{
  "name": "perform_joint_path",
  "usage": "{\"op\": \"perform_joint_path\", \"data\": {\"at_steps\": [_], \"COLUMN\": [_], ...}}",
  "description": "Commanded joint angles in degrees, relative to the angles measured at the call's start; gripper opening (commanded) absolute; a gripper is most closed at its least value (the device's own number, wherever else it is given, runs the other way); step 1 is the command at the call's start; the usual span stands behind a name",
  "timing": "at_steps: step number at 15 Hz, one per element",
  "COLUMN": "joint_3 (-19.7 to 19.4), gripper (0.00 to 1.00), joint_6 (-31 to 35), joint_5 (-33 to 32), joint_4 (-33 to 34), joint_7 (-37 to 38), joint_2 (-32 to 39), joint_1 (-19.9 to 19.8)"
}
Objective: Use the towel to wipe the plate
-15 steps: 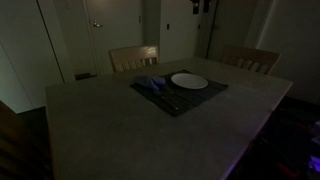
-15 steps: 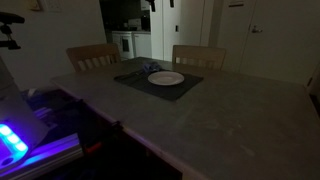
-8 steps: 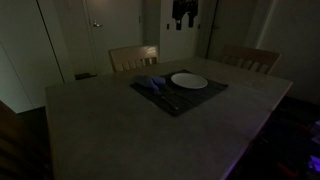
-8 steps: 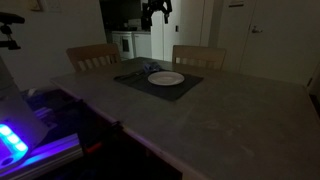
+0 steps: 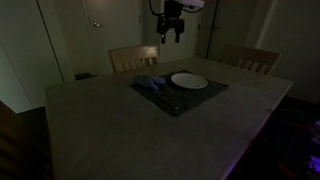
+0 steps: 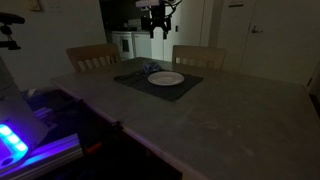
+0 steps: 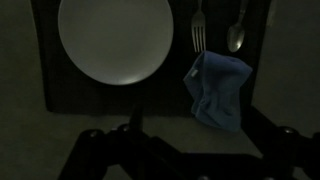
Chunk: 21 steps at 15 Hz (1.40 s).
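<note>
- The end effector (image 5: 171, 34) hangs high above the far side of the bench (image 5: 100, 130), well clear of everything on it; its two fingers point down with a plain gap between them, released and holding nothing.
- In an exterior view it sits at 12 o'clock from the plate (image 6: 166, 78), against the dim background.
- The white plate (image 7: 113, 40) rests on a dark placemat (image 7: 60, 95). In the wrist view it fills the upper left part of the mat.
- The towel (image 7: 218, 88), blue and crumpled into a loose heap, lies on the same mat at about 4 o'clock from the plate, near it but not touching.
- A fork (image 7: 197, 30) and a spoon (image 7: 235, 30) lie side by side at 3 o'clock from the plate; the towel's top edge reaches the fork's tines.
- In both exterior views the towel (image 5: 150, 84) shows as a small bluish lump just beside the plate.
- Two wooden chairs (image 5: 133, 57) (image 5: 250, 58) stand at the bench's far edge.
</note>
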Motion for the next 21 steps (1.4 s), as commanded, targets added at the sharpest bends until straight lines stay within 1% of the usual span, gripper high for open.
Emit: {"op": "perform_joint_path", "data": {"at_steps": [1,5,7,9,12,15,21], "joint_3": [0.0,0.3,-0.7,-1.0,-0.6,-1.2,-1.7], "gripper": [1.0,1.0,1.0,1.0,1.0,1.0,1.0], "joint_6": [-1.6,-3.4,-4.1,-5.2,-6.0,-7.3,-11.5], "joint_5": [0.6,1.0,-0.7,-1.4,-1.4,-1.6,-1.1], "joint_4": [5.4,9.5,11.2,13.0,14.9,16.6,21.4], "joint_7": [6.0,11.1,15.5,17.9,18.4,19.4,18.7], "joint_2": [5.0,9.6,11.8,14.0,16.9,19.4,23.7], "joint_1": [2.1,4.6,6.9,8.2,9.2,9.9,9.4]}}
